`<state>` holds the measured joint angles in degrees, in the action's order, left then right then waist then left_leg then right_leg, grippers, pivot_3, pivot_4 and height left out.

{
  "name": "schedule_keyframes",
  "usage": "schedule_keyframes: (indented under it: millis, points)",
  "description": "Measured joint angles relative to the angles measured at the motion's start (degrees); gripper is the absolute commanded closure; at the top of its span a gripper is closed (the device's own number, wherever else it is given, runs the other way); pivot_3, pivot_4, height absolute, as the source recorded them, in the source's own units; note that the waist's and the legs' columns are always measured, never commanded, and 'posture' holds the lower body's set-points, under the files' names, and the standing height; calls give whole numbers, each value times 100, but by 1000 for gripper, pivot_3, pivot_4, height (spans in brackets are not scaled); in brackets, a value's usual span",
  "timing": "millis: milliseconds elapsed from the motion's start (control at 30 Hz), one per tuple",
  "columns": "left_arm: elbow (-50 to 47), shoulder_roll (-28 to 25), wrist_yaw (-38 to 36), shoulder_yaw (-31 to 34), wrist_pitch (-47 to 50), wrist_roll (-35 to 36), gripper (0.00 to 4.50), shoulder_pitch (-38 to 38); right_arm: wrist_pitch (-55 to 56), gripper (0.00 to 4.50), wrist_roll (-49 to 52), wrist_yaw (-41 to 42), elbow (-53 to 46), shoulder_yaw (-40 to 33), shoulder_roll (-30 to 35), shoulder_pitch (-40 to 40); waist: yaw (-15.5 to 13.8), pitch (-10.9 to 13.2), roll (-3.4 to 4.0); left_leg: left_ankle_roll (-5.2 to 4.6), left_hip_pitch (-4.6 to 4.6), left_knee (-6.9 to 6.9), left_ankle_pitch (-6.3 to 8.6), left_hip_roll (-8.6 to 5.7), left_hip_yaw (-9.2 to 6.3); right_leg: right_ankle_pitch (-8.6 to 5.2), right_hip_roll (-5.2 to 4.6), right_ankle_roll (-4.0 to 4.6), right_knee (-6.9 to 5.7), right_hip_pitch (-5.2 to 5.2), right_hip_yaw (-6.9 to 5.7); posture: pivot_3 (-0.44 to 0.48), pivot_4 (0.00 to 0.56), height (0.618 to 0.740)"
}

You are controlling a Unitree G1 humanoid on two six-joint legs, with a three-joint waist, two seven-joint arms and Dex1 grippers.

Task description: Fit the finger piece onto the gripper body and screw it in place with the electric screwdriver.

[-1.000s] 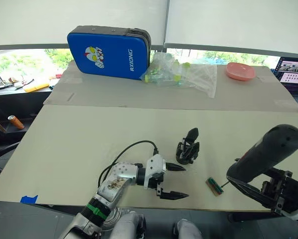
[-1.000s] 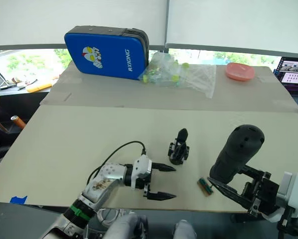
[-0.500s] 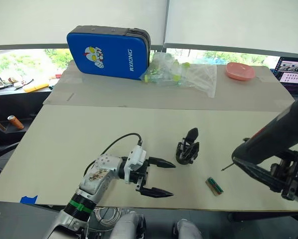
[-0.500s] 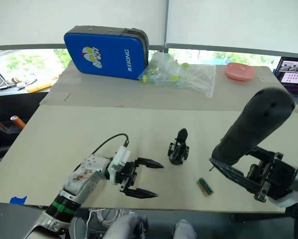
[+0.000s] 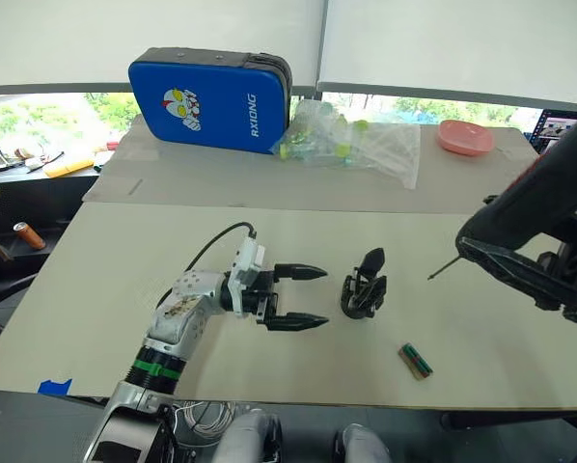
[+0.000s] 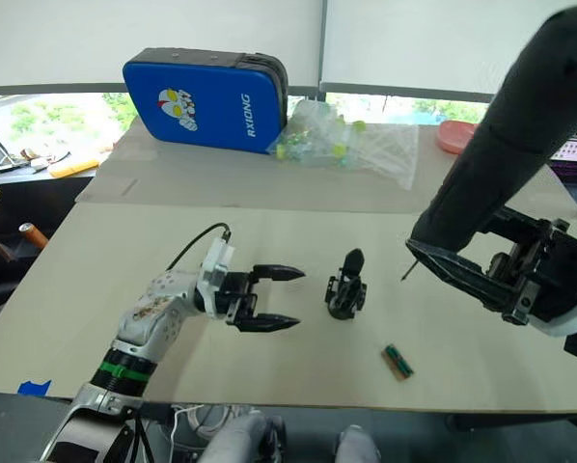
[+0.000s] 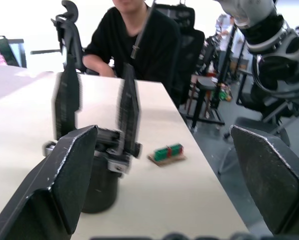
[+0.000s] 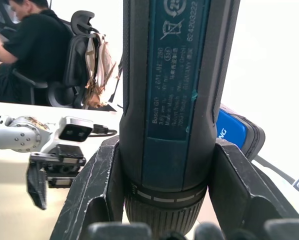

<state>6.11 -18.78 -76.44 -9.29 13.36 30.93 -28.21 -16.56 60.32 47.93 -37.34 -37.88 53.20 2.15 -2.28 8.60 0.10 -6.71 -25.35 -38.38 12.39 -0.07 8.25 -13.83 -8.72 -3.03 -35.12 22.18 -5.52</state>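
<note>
Currently left end effector (image 5: 301,296) spread, empty, facing small black gripper body (image 5: 364,286) on beige counter (image 5: 124,280). Right end effector (image 8: 164,200) clamps thick black electric screwdriver (image 6: 506,140) aloft. Advise: steady body before lowering bit.

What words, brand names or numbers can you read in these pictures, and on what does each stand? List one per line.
"RXIONG": white letters on the blue case, beside a cartoon figure.
"Bosch GO": on the label of the screwdriver held between the right gripper's fingers.
"624203222": roughly, a number near the top of that label.
The label's other small print is too small to read.
The screen at the table's far right: text too small to read.
</note>
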Motion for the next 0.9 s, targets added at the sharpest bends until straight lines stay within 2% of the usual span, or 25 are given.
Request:
schedule_keyframes:
  millis: [167, 433, 900]
  points:
    - [300, 56, 90, 152, 46, -10, 0, -307, -302, 2565, 159, -229, 252, 452, 35, -798, 12, 1, -1, -1, 0, -1, -1, 0, 1, 1, 5, 1, -2, 0, -2, 0, 150, 740]
    - [801, 21, 154, 232, -135, -240, 0, -420, -555, 2565, 114, -383, 413, 1218, -122, -1539, 19, 3, -5, -1, -11, -4, -2, -1, 2, 3, 7, 0, -2, 7, -7, 0, 150, 740]
    - [865, -40, -9, 231, -706, -564, 0, -309, -745, 2565, -113, -193, 806, 1909, -496, -1966, 19, 5, -8, 1, -16, -7, -2, -1, 2, 6, 9, -3, -3, 8, -11, 0, 150, 740]
